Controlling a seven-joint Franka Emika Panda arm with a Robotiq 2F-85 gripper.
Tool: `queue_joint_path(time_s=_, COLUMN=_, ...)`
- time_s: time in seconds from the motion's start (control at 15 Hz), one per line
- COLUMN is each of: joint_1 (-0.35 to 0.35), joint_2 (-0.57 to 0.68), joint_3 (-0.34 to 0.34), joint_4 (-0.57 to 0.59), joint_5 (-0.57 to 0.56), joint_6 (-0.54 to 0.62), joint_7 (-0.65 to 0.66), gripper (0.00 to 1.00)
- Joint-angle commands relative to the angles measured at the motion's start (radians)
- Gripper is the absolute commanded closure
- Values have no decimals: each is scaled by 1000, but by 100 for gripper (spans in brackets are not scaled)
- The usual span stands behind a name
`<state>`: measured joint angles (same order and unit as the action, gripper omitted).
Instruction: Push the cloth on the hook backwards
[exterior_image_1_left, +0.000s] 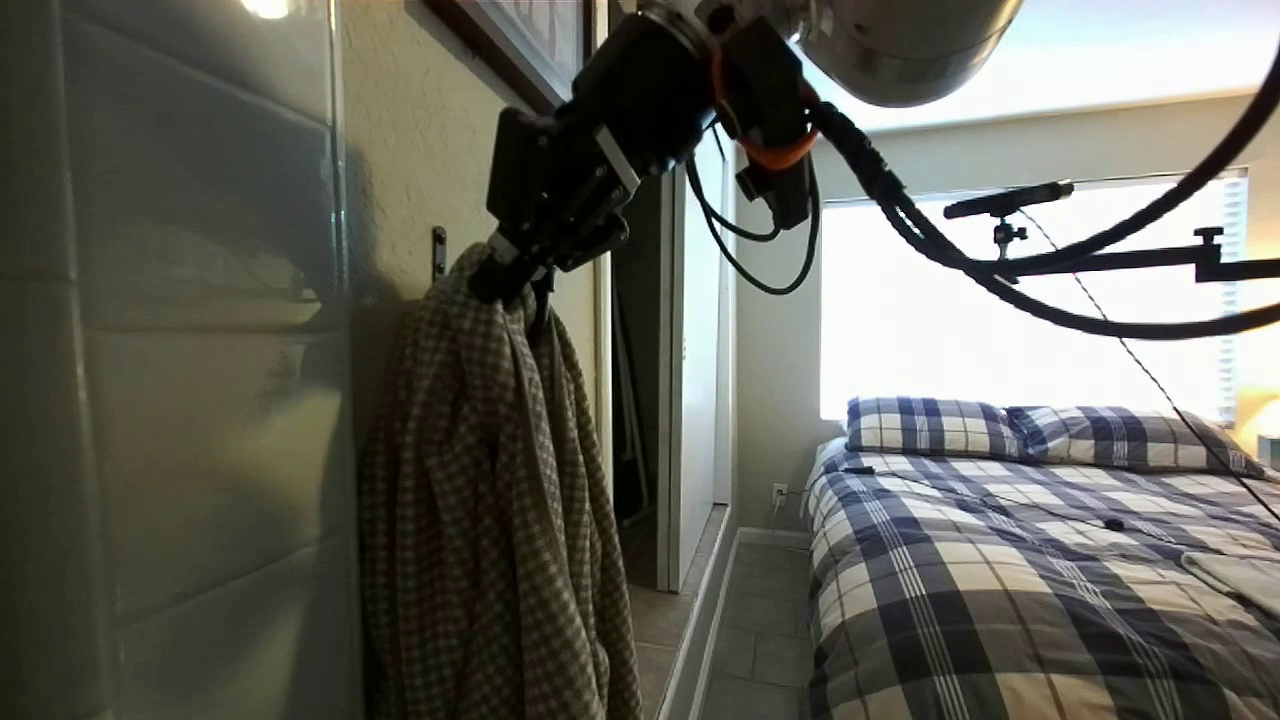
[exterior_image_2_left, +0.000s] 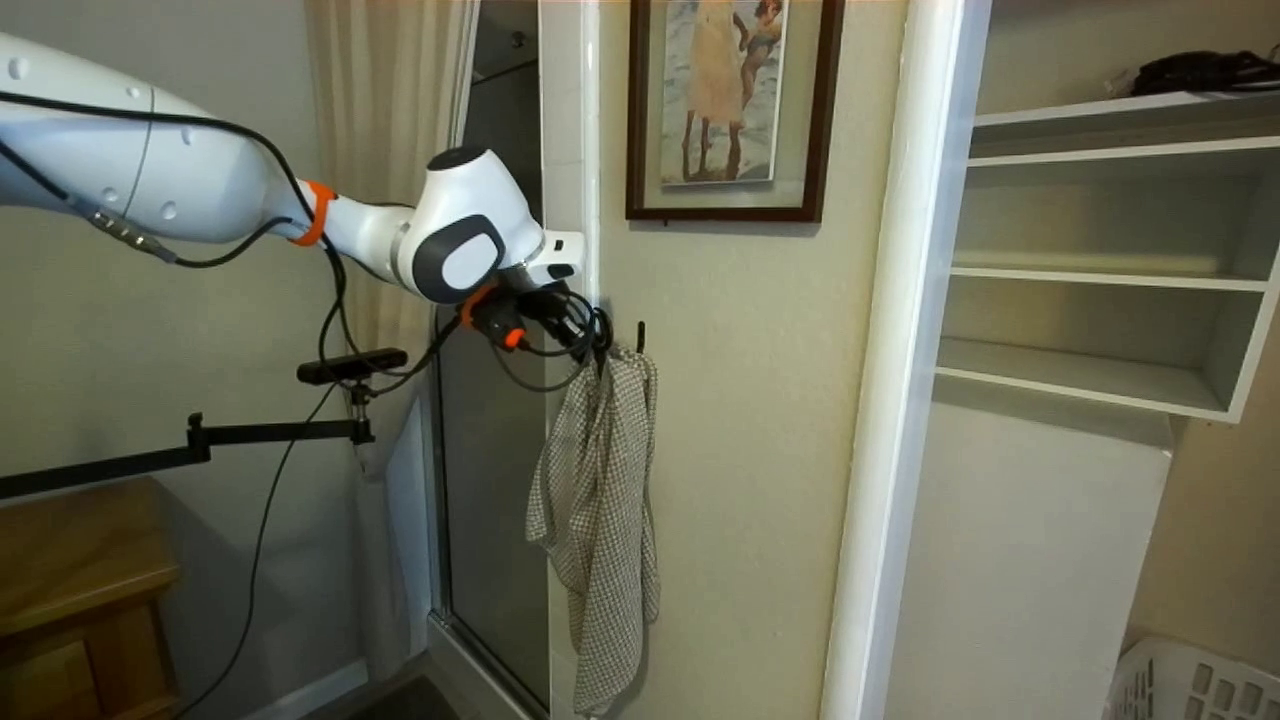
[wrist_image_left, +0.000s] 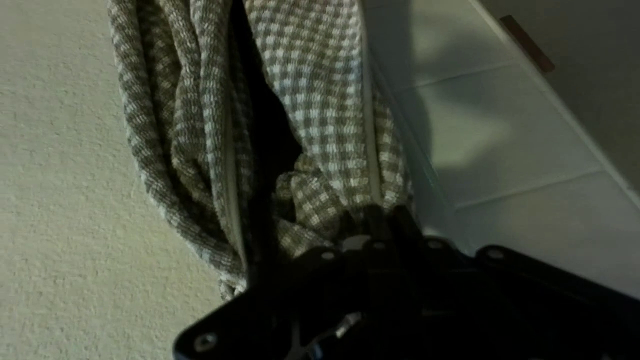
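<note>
The cloth is a brown and white checked towel (exterior_image_1_left: 500, 500) hanging on the wall in folds; it also shows in an exterior view (exterior_image_2_left: 610, 520) and in the wrist view (wrist_image_left: 325, 110). The dark hook (exterior_image_1_left: 438, 252) has its upper part bare above the cloth; it also shows in an exterior view (exterior_image_2_left: 641, 336). Its lower part is hidden by the cloth. My gripper (exterior_image_1_left: 517, 285) points down toward the wall at the top of the cloth. In the wrist view the gripper's fingertips (wrist_image_left: 387, 210) are close together, with a narrow bit of cloth between them.
A glossy tiled wall edge (exterior_image_1_left: 210, 400) stands beside the cloth. A framed picture (exterior_image_2_left: 725, 213) hangs above. A white door frame (exterior_image_2_left: 890, 360) and shelves (exterior_image_2_left: 1100, 280) lie farther along. A plaid bed (exterior_image_1_left: 1000, 580) and a camera on a boom (exterior_image_2_left: 280, 433) stand away from the wall.
</note>
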<state>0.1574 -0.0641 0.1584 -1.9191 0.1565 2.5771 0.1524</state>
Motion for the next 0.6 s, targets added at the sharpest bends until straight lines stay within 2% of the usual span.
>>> queue_joint_path(time_s=0.0, joint_1=-6, joint_2=4, joint_3=3, joint_4=15, joint_5=-30, joint_6=-45, joint_7=82, gripper=67)
queue_joint_path(time_s=0.2, joint_1=-5, joint_2=-27, joint_3=4, joint_4=35, joint_5=-29, joint_6=-138, joint_7=130, gripper=47)
queue_joint_path(time_s=0.53, joint_1=-11, joint_2=-129, joint_3=13, joint_4=80, joint_5=-96, joint_6=-312, joint_7=170, gripper=12)
